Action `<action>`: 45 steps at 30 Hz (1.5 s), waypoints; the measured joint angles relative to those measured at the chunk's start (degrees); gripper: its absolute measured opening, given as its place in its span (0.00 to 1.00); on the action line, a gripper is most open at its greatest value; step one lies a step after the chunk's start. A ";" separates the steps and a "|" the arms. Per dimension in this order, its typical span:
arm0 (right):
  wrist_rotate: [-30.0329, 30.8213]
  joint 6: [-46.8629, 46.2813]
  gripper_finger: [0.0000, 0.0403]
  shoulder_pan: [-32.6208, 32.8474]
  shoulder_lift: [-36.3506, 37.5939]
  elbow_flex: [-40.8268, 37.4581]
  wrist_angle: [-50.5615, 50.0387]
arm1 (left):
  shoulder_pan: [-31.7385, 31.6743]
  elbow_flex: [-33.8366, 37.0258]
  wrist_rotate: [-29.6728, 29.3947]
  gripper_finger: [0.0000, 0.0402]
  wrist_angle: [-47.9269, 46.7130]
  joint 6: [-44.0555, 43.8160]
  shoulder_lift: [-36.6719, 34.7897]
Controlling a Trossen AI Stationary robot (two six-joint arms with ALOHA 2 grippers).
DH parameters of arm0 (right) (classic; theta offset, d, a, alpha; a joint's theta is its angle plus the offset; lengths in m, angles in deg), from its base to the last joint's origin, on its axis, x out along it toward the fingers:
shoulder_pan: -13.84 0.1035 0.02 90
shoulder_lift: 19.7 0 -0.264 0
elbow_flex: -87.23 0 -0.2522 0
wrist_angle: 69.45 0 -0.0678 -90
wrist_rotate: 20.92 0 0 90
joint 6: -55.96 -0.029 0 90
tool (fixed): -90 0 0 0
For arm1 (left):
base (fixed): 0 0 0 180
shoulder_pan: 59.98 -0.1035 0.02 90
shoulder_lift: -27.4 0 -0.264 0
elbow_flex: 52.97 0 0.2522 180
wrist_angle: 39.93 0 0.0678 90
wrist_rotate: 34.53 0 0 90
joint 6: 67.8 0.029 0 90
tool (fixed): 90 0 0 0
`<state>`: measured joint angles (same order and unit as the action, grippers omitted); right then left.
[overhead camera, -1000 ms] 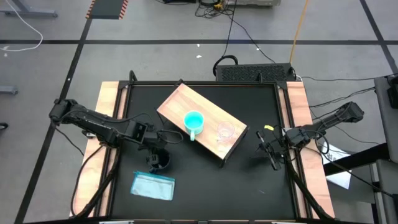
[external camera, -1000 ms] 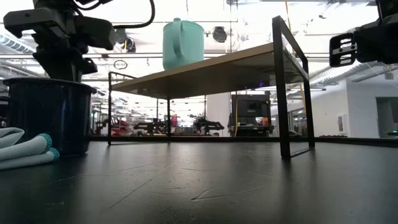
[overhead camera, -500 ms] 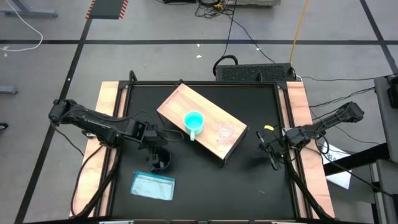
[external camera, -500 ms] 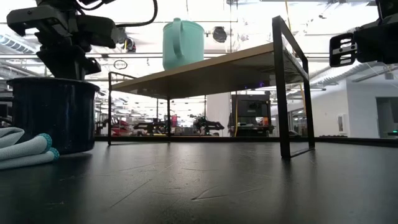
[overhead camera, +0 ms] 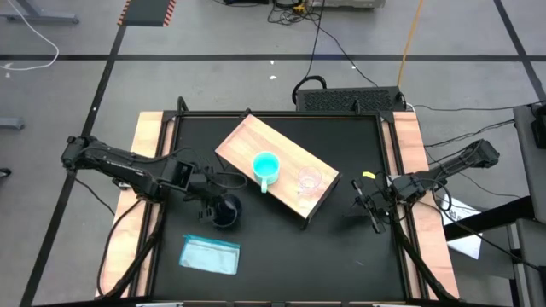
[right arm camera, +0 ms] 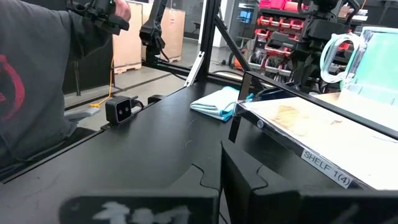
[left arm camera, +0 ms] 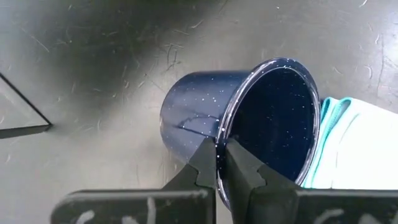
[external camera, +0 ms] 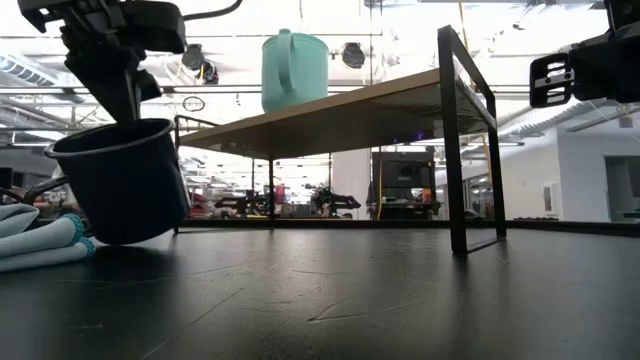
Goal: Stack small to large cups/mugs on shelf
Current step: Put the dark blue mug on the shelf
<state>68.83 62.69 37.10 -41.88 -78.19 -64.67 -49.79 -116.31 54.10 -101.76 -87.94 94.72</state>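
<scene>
Speckled navy enamel mug [left arm camera: 249, 118], tilted

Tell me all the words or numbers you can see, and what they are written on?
"SHELF 1(4)": on a small white label on the front edge of the shelf, in the right wrist view.
White marks on the left gripper are too blurred to read.
No other words can be read.
</scene>
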 joint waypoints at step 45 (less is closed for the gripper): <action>0.00 -0.05 0.00 0.09 -0.02 0.00 0.00 | -0.52 0.30 -1.26 0.09 -1.61 -3.99 6.02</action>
<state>68.83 62.64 37.19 -41.90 -78.19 -64.67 -50.31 -116.01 52.85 -103.37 -91.94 100.74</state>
